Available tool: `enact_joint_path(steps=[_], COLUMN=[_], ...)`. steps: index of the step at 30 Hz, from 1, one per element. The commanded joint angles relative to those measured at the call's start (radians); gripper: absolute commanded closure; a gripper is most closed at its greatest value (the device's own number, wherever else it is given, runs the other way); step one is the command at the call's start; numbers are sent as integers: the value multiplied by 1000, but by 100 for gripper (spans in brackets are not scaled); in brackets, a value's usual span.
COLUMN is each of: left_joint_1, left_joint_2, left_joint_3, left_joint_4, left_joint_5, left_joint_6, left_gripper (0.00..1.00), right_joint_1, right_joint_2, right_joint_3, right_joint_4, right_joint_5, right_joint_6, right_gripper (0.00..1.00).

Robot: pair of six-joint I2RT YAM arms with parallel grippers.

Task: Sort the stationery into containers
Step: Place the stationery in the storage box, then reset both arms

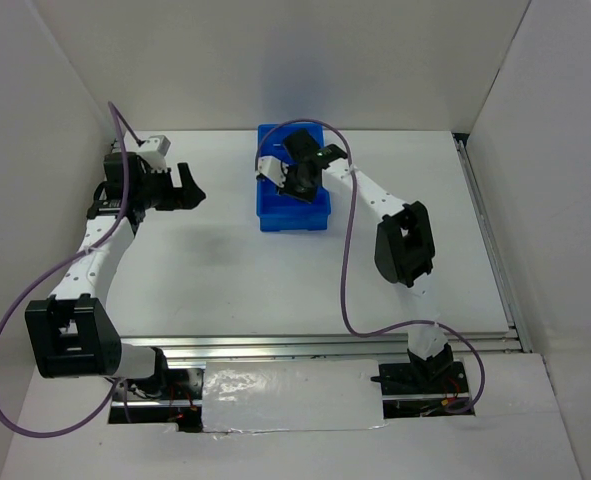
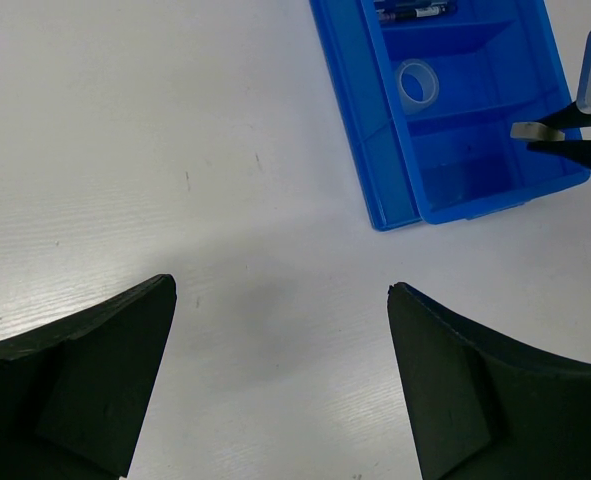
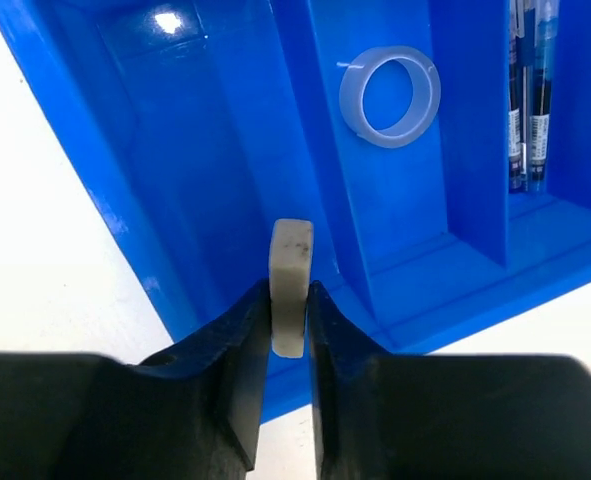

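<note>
The blue divided tray (image 1: 293,212) stands at the table's far middle. My right gripper (image 3: 290,300) is shut on a white eraser stub (image 3: 291,262) and holds it above the tray's end compartment (image 3: 190,170), which shows nothing in it. The clear tape ring (image 3: 390,95) lies in the compartment beside it, and dark-blue pens (image 3: 528,90) lie in the one beyond. My left gripper (image 2: 280,330) is open and empty above bare table, left of the tray (image 2: 375,150). In its view the tape ring (image 2: 417,84), the pens (image 2: 410,12) and the eraser (image 2: 528,130) in my right gripper show.
White walls enclose the table on the left, back and right. A metal rail (image 1: 490,240) runs along the right side. The right arm's cable (image 1: 347,260) loops over the table in front of the tray.
</note>
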State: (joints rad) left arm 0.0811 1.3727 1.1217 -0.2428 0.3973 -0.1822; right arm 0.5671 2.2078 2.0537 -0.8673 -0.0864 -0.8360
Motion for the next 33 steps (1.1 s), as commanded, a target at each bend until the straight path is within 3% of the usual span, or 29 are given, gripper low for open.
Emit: enact_joint_path(steps=[1,8,12,15,18,21,22,27,33], left_joint_1=[-7,-9,-9,-15,-12,-9,-7,6,-26], left_joint_2=[-20,-1,-1,-14,-27,-47,-60,-121,-194], left_joint_3=[4,59,75,66,37,10,-5,-112,-236], left_joint_4=[33,10,-30,-50,-75,-105,-124,-136,-75], left_joint_5=[-8,-78,-92,-113,-156,-205,-221,-267,-287], left_joint_6=[17,13,46,87,124,161,170,251,225], left_gripper=[1,1,1,1,1,1,1,1,0], right_joint_1=[10,17,22,7,-76,-223,-267,-487,-593], right_joint_2=[3,-23,-95,-228,-395,-585,-638,-902,-1053], right_joint_3=[-9,34,134,64,-117,-387,-549,-986,-1191], right_joint_4=[51,50,-24,13,111,218,247,394,464], right_joint_5=[8,10,-81,-110,-145,-171,-174,-122,-159], right_joint_6=[-15,12,122,254,427,578,603,580,577], right_gripper=[71,53,47,41,31,26,21,8,1])
